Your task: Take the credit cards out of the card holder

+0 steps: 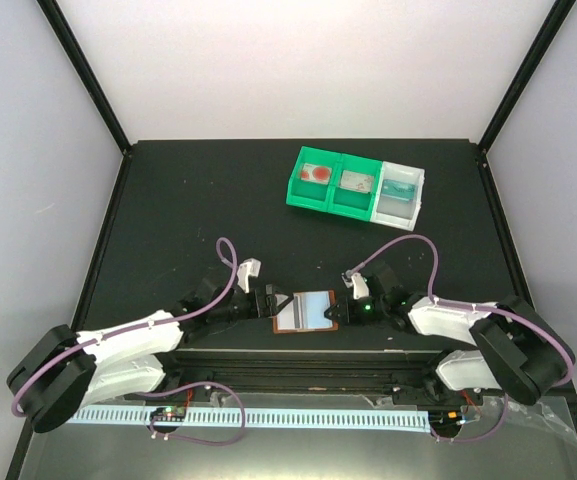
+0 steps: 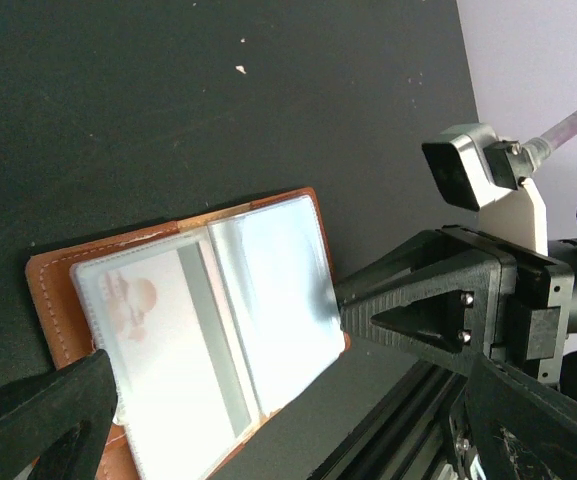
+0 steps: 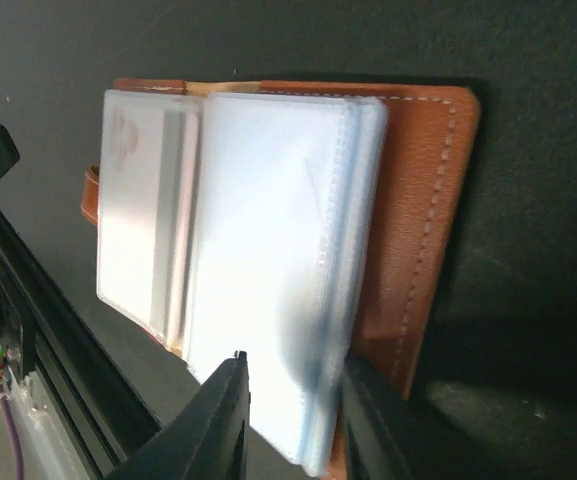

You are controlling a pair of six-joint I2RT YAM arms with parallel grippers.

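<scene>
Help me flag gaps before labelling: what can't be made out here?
- Number of credit cards: glare whitens the card holder's sleeves in both wrist views; too small from above.
- Right gripper: whether it pinches the sleeves; blurred edges in the right wrist view.
- Left gripper: contact with the holder; its blurred finger covers the corner, left wrist view.
- Bins' contents: too small from above.

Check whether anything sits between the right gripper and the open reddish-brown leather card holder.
Nothing visible: the right gripper flanks the pale sleeve edge of the reddish-brown leather card holder.
</scene>
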